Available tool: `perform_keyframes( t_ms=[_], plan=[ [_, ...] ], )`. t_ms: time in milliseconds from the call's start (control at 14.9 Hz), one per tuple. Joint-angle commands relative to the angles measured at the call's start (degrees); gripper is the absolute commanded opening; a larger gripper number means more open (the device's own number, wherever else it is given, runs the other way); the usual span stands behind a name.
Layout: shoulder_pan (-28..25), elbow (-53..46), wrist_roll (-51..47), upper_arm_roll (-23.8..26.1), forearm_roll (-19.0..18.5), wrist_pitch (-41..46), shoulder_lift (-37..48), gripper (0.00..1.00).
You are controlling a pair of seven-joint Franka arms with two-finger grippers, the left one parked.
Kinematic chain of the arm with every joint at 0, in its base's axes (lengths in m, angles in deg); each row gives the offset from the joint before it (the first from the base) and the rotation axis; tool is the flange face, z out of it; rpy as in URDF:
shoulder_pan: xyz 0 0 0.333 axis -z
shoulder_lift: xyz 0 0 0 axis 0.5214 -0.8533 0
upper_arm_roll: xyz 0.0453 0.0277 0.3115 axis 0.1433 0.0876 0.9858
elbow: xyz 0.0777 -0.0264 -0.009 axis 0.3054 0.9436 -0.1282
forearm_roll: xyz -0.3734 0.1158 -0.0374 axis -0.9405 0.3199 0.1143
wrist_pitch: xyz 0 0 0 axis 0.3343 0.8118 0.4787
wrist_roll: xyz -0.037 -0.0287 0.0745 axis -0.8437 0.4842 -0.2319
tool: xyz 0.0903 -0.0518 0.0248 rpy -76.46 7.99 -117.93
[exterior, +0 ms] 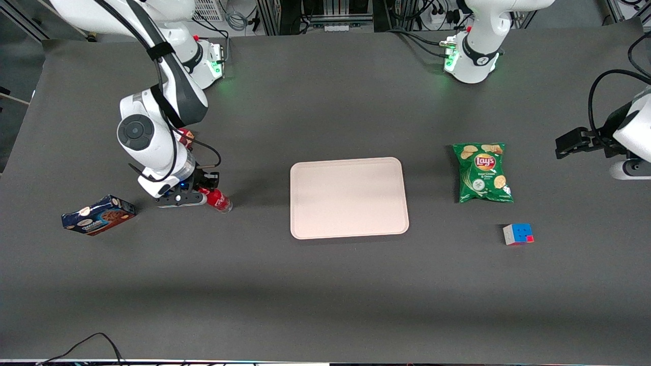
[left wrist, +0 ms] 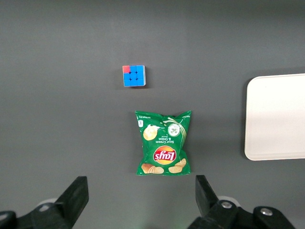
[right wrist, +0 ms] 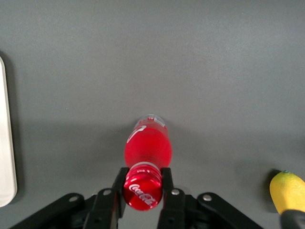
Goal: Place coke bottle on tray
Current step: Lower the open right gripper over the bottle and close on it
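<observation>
The coke bottle [exterior: 219, 200] is small and red, and stands upright on the table toward the working arm's end, well apart from the tray [exterior: 349, 197]. The tray is pale pinkish-beige and lies mid-table with nothing on it. My gripper [exterior: 207, 193] is well above the table with its fingers closing on the bottle's red cap. In the right wrist view the cap [right wrist: 142, 192] sits between the two black fingers [right wrist: 118, 183], with the gripper [right wrist: 143, 183] around it, and the red body [right wrist: 148, 145] points away from the camera. The tray's edge [right wrist: 5, 157] shows there too.
A blue cookie box [exterior: 98, 215] lies beside the gripper, farther from the tray. A yellow lemon [right wrist: 287, 191] lies close to the gripper. A green Lay's chip bag [exterior: 482, 172] and a puzzle cube [exterior: 518, 234] lie toward the parked arm's end.
</observation>
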Motion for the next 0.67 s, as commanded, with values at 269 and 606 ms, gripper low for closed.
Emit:
perform_keyframes(
  t_ms=[269, 606],
  plan=[
    [0.33, 0.26, -1.68, 0.81, -0.86, -0.28, 5.56, 0.00],
    [0.06, -13.96, -2.04, 3.44, 0.02, 19.64, 5.93, 0.00]
  ],
)
